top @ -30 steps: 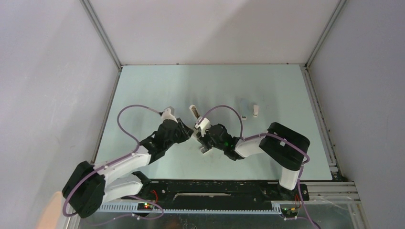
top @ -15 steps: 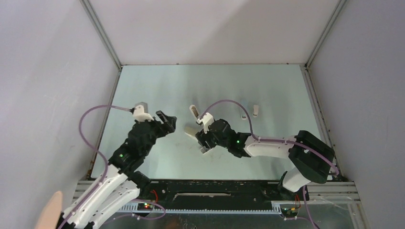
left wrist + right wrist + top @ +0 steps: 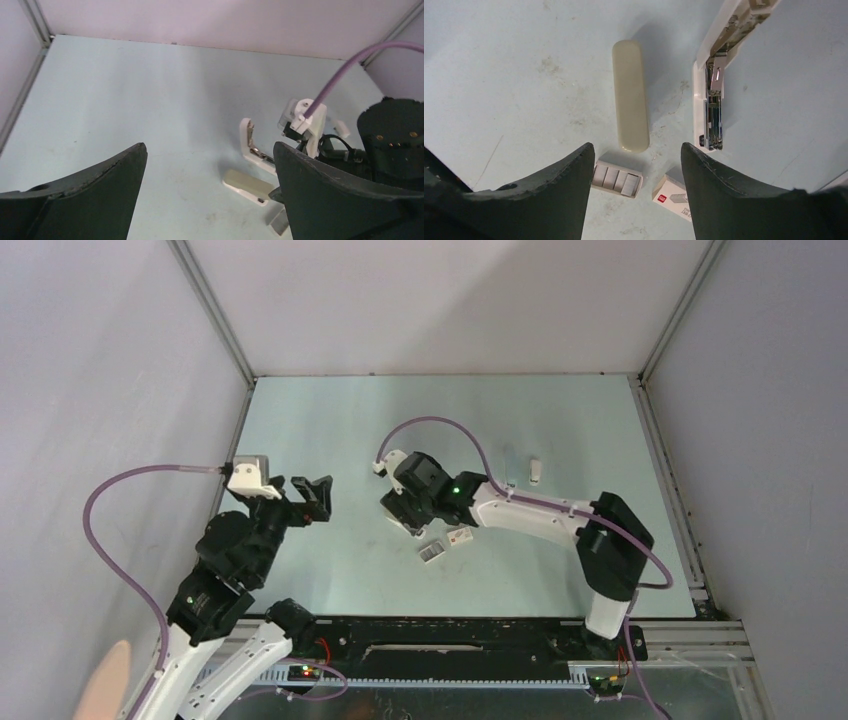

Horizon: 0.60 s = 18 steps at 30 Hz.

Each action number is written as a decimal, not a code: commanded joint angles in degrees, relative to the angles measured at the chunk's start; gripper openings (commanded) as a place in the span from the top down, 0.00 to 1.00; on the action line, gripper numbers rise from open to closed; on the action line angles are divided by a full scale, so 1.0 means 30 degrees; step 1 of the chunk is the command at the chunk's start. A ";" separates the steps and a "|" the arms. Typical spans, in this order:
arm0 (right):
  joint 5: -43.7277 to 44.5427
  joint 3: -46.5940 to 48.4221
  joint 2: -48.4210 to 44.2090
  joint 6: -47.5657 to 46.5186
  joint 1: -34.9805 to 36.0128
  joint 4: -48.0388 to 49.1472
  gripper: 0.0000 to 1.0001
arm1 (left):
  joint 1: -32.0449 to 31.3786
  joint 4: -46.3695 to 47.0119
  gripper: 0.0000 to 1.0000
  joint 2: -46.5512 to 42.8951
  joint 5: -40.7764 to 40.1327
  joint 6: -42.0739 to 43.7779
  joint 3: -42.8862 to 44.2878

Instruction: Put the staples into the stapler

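The stapler lies opened out on the table. In the right wrist view a separate beige object (image 3: 630, 95) lies flat and the stapler's white arm with the metal magazine (image 3: 713, 102) lies to the right. The staples (image 3: 617, 180), silvery strips in a small white tray, lie just below the beige object. My right gripper (image 3: 636, 150) hovers open above them, holding nothing. From above, the tray (image 3: 432, 551) lies beside the right gripper (image 3: 400, 510), which hides most of the stapler. My left gripper (image 3: 315, 495) is open and empty, well left of the stapler (image 3: 247, 184).
A white box sleeve with a red mark (image 3: 674, 197) lies right of the tray, also seen from above as the sleeve (image 3: 460, 537). Two small white pieces (image 3: 536, 471) lie further right. Grey walls enclose the table on three sides.
Both grippers have opened and parted. The left arm drew back to the left. The right gripper rose over the stapler, and the tray and sleeve now lie apart on the table.
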 commanded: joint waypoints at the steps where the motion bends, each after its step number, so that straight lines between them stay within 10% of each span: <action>1: 0.0137 0.2930 0.2056 -0.0911 -0.0218 -0.3803 0.35 | 0.0143 0.0234 0.00 -0.0480 -0.0921 0.2271 -0.1022; 18: -0.0302 0.8879 0.7299 -0.2197 -0.0047 -0.7852 0.59 | 0.2055 0.0684 0.00 -0.1695 0.0383 0.2167 -0.2237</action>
